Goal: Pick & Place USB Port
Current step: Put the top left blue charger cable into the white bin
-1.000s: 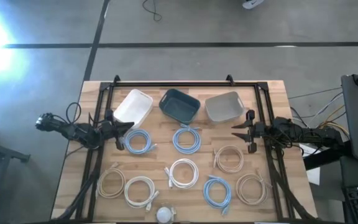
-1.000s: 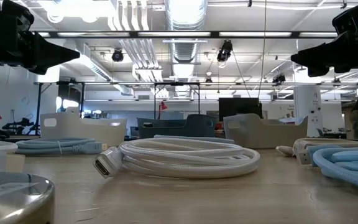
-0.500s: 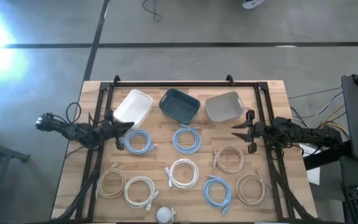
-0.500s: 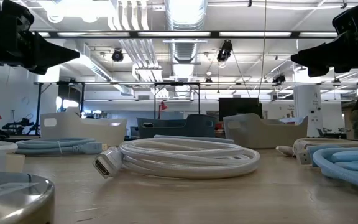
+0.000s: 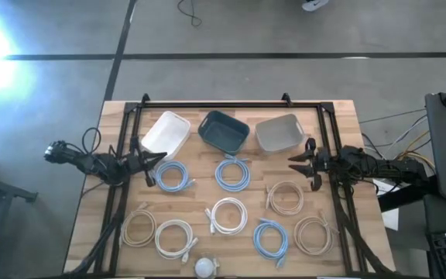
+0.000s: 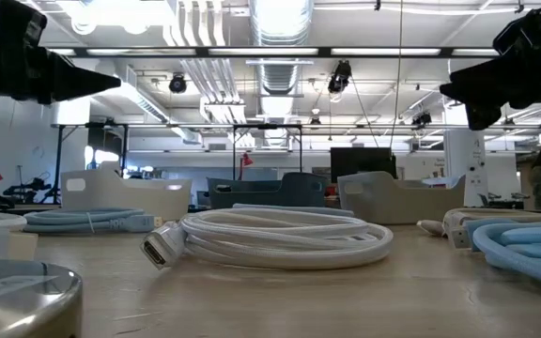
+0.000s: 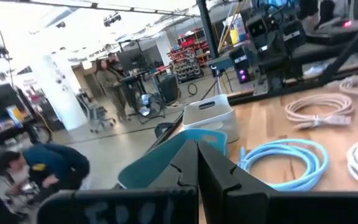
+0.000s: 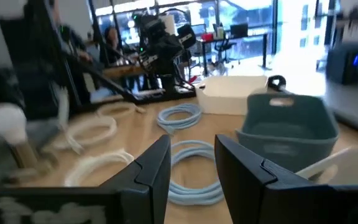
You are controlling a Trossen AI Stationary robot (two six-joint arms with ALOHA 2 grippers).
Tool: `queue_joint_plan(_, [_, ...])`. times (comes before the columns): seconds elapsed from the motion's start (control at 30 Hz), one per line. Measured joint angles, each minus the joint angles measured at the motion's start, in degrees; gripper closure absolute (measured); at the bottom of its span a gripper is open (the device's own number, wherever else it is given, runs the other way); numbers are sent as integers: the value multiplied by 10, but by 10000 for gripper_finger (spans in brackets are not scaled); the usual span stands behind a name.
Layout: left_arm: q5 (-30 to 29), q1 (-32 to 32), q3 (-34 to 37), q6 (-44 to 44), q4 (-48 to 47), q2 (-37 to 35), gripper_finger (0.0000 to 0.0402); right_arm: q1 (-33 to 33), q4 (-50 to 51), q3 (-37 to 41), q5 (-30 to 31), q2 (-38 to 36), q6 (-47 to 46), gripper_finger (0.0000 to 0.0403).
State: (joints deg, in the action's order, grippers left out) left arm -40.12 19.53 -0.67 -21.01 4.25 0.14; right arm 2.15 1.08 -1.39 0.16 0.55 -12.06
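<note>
**Both arms idle above coiled cables**

The left gripper point(image 5: 155, 160) hovered pinched together beside the white bin point(image 5: 166, 132); the right gripper point(image 5: 299, 163) hung spread near the grey bin point(image 5: 278, 132). Cables, including the central white coil point(image 5: 227, 215), lay closely packed, so a descent risked snagging neighbours. Table edges stayed open.

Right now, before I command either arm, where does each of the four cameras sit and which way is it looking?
High view: overhead, straight down on the wooden table; both arms show, left gripper, right gripper.
Low view: table-top height, level across a white coiled cable into the room; both arms overhead.
Left wrist view: past shut fingers toward the teal bin.
Right wrist view: past open fingers toward the same bin.
The teal bin shows in both wrist views.
</note>
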Motion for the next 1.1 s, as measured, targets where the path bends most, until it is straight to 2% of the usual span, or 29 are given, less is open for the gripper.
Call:
queue_joint_plan(0.13, [0,0,0,92,2,0,401,0,0,0,0,0,7,284])
queue_joint_plan(0.23, [1,0,0,127,9,0,401,0,-7,0,0,0,53,284])
queue_joint_plan(0.37, [1,0,0,138,20,0,401,0,-39,0,1,0,95,284])
queue_joint_plan(0.53, [24,0,0,135,25,0,401,0,-106,0,9,7,86,284])
queue_joint_plan(0.7, [35,0,-1,155,80,1,396,0,-174,0,11,45,91,279])
queue_joint_plan(0.8, [47,0,-12,163,83,8,368,0,-218,0,11,89,91,265])
queue_joint_plan(0.93, [46,0,-31,184,84,39,301,0,-279,-7,27,166,91,236])
queue_joint_plan(1.1, [46,0,-63,219,41,102,233,0,-280,-51,59,268,77,204])
